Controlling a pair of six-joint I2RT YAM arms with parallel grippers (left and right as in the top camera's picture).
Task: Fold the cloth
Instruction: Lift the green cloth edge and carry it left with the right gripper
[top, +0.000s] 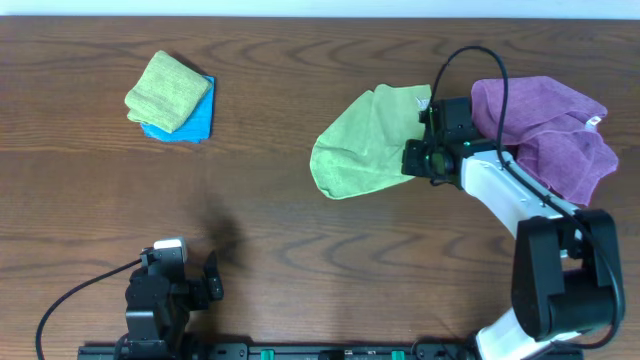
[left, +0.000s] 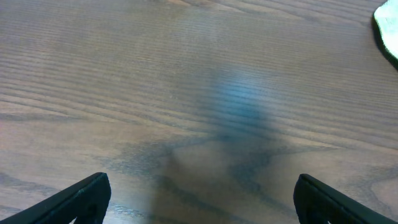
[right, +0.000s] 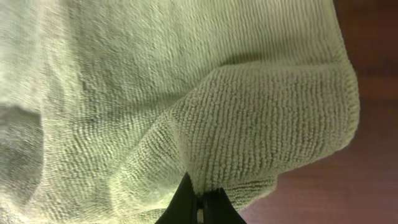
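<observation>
The cloth is lime green and lies rumpled and partly doubled over on the table, right of the middle. My right gripper sits at its right edge. In the right wrist view the fuzzy cloth fills the frame, and the right gripper is shut on a fold of its edge. My left gripper rests near the front left of the table, far from the cloth. In the left wrist view the left gripper stands open over bare wood, and a sliver of the cloth shows at the upper right.
A purple cloth with a white tag lies bunched right behind the right arm. At the back left a folded yellow-green cloth rests on a bright blue cloth. The dark wooden table spreads between them.
</observation>
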